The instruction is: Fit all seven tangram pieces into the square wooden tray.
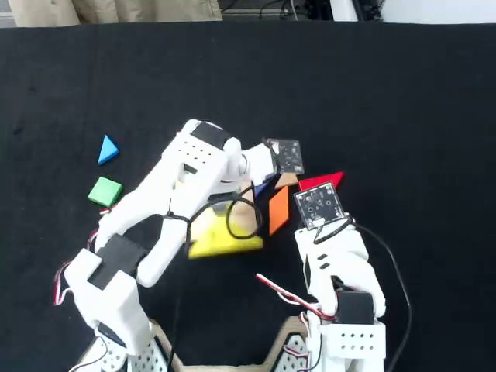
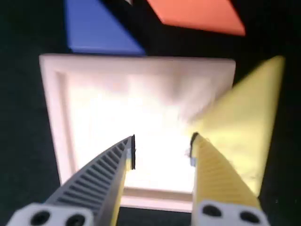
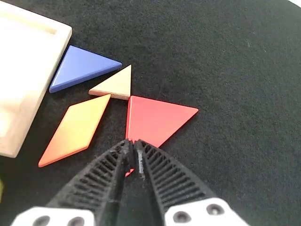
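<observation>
The pale wooden tray (image 2: pixel 56 108) lies under my left gripper (image 2: pixel 162 148), which hangs open over its bare floor. A large yellow triangle (image 2: pixel 244 122) overlaps the tray's edge beside one finger (image 2: pixel 214 179). Beyond the tray are a dark blue triangle (image 2: pixel 99 28) and an orange parallelogram (image 2: pixel 197 14). My right gripper (image 3: pixel 133 143) is shut, its tips over the near corner of the red triangle (image 3: pixel 155 117). Close by lie a small tan triangle (image 3: pixel 115 84), the orange parallelogram (image 3: pixel 75 129), the blue triangle (image 3: pixel 80 66) and the tray (image 3: pixel 23 75).
A light blue triangle (image 1: pixel 108 149) and a green square (image 1: pixel 105 191) sit apart on the black cloth at the left. The left arm (image 1: pixel 178 194) covers most of the tray from above. Open cloth stretches behind and to the right.
</observation>
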